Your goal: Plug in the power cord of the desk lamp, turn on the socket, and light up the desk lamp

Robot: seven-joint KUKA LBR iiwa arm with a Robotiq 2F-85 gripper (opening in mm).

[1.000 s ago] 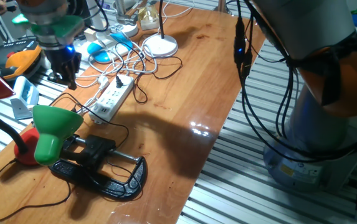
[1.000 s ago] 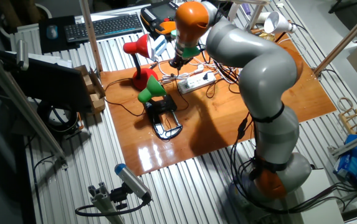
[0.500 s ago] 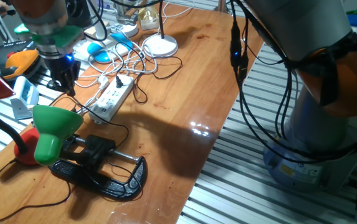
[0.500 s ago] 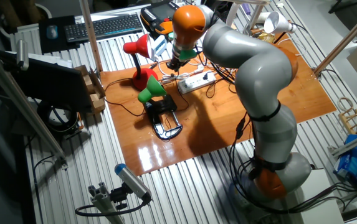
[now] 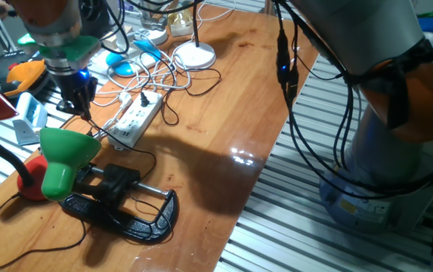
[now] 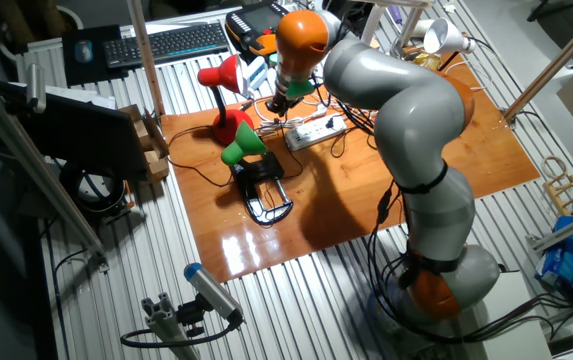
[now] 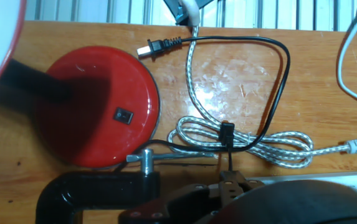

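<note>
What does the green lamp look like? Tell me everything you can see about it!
The desk lamp has a bright green cone shade that looks like shiny plastic, with a short green neck. It sits on a black clamp base with a silver screw, lying flat near the table's front corner. The shade tips up and sideways, and no light shows from it. A thin black cord loops from it across the wood. The red lamp stands right beside it, and the gripper hangs nearby, not touching it.

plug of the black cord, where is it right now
In the hand view the plug lies loose on the table at upper left, just above the red lamp base, not in any outlet.
</note>
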